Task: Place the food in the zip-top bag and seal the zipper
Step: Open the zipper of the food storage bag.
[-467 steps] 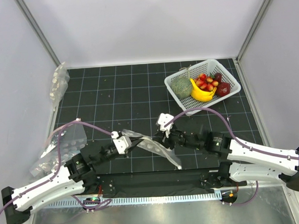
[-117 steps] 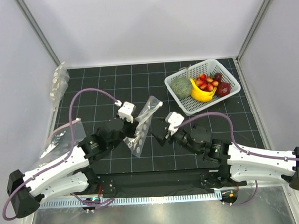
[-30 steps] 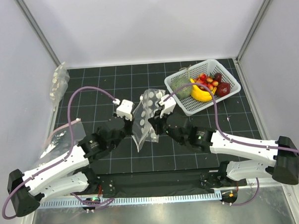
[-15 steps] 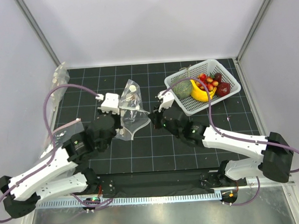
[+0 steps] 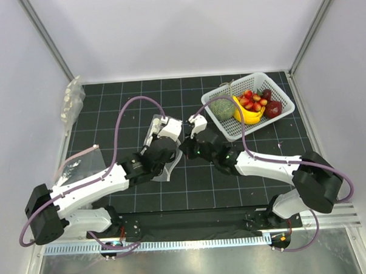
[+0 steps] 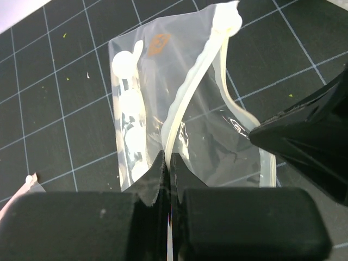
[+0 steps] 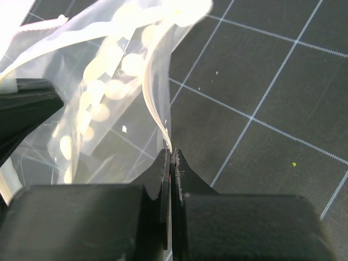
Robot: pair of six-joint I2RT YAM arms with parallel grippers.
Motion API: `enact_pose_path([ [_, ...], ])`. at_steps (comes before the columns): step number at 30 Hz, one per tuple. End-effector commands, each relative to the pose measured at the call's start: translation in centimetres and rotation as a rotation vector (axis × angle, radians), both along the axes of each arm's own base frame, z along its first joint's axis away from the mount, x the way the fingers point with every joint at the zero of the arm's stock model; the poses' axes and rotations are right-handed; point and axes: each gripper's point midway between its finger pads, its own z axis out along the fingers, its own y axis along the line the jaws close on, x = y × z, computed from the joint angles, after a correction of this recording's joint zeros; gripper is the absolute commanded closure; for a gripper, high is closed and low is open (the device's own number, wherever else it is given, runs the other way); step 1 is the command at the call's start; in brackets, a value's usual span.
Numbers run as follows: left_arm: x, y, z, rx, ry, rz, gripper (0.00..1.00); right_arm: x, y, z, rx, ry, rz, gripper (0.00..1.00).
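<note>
- Left gripper (image 6: 167,163) is pressed together on one lip of the bag (image 6: 138,103), pinching right at the zipper (image 6: 187,87).
- Right gripper (image 7: 169,157) is clamped the same way on the other lip, so the two face each other with the mouth parted a little between them.
- The bag is around the middle of the table. Its zipper runs roughly near-to-far, and there's nothing inside as far as I can see.
- The food (image 5: 252,100) is in the white basket (image 5: 272,84) at the far right corner, next to a banana (image 5: 248,116) and a green vegetable (image 5: 222,107).
- From the bag, the food is off to the right and further back, so the right arm is nearer. My guess is the right arm has to let go and reach for it.
- Some plain bags (image 5: 72,100) sit along the left edge.
</note>
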Motion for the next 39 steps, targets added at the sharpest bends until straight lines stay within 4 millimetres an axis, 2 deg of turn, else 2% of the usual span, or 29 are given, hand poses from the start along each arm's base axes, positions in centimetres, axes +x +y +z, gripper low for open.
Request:
enact_pose_path([
  [1,1.1,-1.3,0.9,-0.062,-0.039,0.008,1.00,0.8,0.7,2.1,0.053,-0.048,-0.004,0.99],
  [2,1.2,-1.5,0.8,-0.063,-0.034,0.005,1.00,0.9,0.4,2.0,0.049,-0.047,-0.017,0.99],
  [4,1.3,-2.0,0.7,-0.077,-0.022,-0.004,1.00,0.9,0.1,1.4,0.029,-0.037,-0.029,0.85],
  [6,1.2,-2.2,0.7,-0.095,-0.013,-0.008,1.00,0.9,0.1,0.9,0.032,-0.027,-0.039,0.77],
  [9,1.0,-2.3,0.8,-0.121,-0.006,-0.013,1.00,0.9,0.5,0.4,0.050,-0.002,-0.036,0.69],
  [10,1.0,-2.1,1.1,-0.142,-0.010,-0.010,1.00,0.8,0.7,0.3,0.059,0.005,-0.031,0.62],
  [13,0.8,-2.0,1.6,-0.197,-0.013,-0.020,1.00,0.6,1.4,0.0,0.091,0.041,-0.022,0.59],
  [15,0.7,-2.0,1.4,-0.222,-0.004,-0.034,1.00,0.7,1.6,-0.2,0.110,0.054,-0.031,0.60],
  [17,0.7,-1.8,1.5,-0.241,-0.004,-0.031,1.00,0.7,1.6,-0.1,0.119,0.054,-0.035,0.67],
  [20,0.8,-1.7,1.3,-0.237,-0.004,-0.035,1.00,0.6,1.5,0.4,0.136,0.048,-0.033,0.91],
  [21,0.9,-1.7,1.2,-0.234,-0.005,-0.035,0.99,0.6,1.5,1.1,0.153,0.033,-0.029,0.96],
  [22,0.9,-1.8,1.1,-0.229,0.000,-0.041,0.87,0.3,1.5,1.3,0.163,0.035,-0.025,0.98],
  [24,0.9,-2.2,0.6,-0.215,0.012,-0.057,0.74,0.2,1.3,2.0,0.189,0.022,-0.024,0.99],
  [29,0.9,-2.6,0.1,-0.211,0.030,-0.072,0.62,-0.3,0.8,2.8,0.271,0.042,-0.028,0.99],
  [33,0.6,-3.0,-0.1,-0.222,0.038,-0.097,0.59,-0.5,1.1,2.7,0.311,0.076,-0.007,0.99],
  [39,0.0,-4.2,-1.4,-0.224,0.096,-0.147,0.59,-0.5,0.6,3.2,0.332,0.072,-0.012,0.99],
])
